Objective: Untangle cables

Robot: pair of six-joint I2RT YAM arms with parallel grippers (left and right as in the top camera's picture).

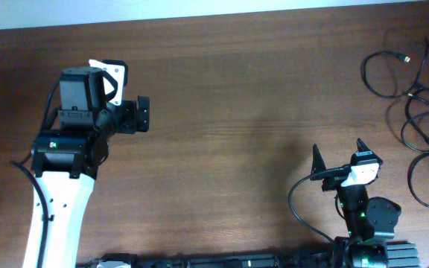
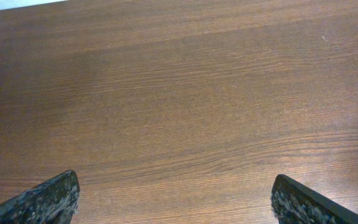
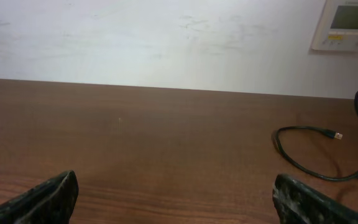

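Note:
The cables [image 1: 423, 123] are thin black cords lying in loose loops along the table's right edge, from the far right corner down to mid-table. One loop with a small plug end [image 3: 335, 134] shows at the right of the right wrist view. My right gripper [image 1: 339, 149] stands open at the near right, left of the loops and apart from them; its jaws [image 3: 176, 186] hold nothing. My left gripper [image 1: 144, 115] is far off at the left, open over bare wood [image 2: 174, 186], with no cable in its view.
The wooden table [image 1: 237, 112] runs back to a white wall [image 3: 166, 37], which carries a small control panel [image 3: 347, 25]. The right arm's own thick black wire [image 1: 296, 205] curves beside its base at the near edge.

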